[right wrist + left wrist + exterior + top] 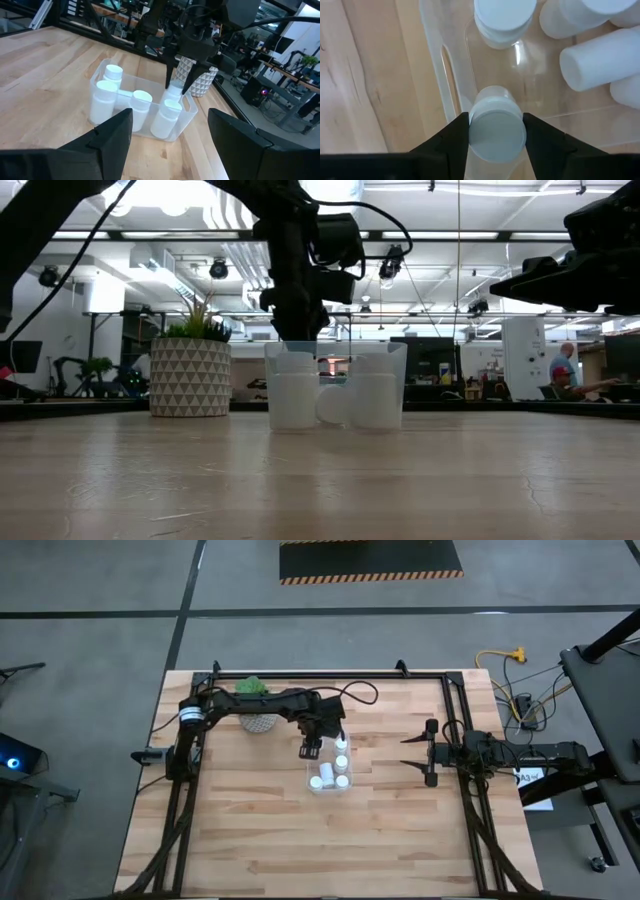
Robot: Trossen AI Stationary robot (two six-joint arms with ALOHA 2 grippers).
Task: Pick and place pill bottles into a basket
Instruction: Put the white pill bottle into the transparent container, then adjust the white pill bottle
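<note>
While the left gripper point(496, 131) hangs over the basket point(329, 772) near the middle of the table point(250, 830), its two dark fingers point(451, 137) are pinched on a pill bottle point(496, 134), one against each side of the round white cap. The left wrist view looks straight down on that cap, with the bottle's body below it just inside the clear basket wall; whether its base touches the basket floor cannot be told. In the right wrist view the same gripper point(176, 80) reaches down into the corner of the basket point(142, 115) nearest the potted plant point(197, 77).

Other pill bottles are already in the basket. Some stand upright with caps up, and one lies on its side point(602, 57) among them. From table height the bottles show as pale shapes behind the clear walls point(335, 385), with the left arm's gripper point(297, 330) directly above them.

Beside the left arm's forearm, at the far side of the table, the potted plant point(256, 705) stands near the basket but clear of it.

Over toward the right side of the table, the right gripper point(412, 752) waits well apart from the basket, its fingers point(112, 135) spread wide and holding nothing.
</note>
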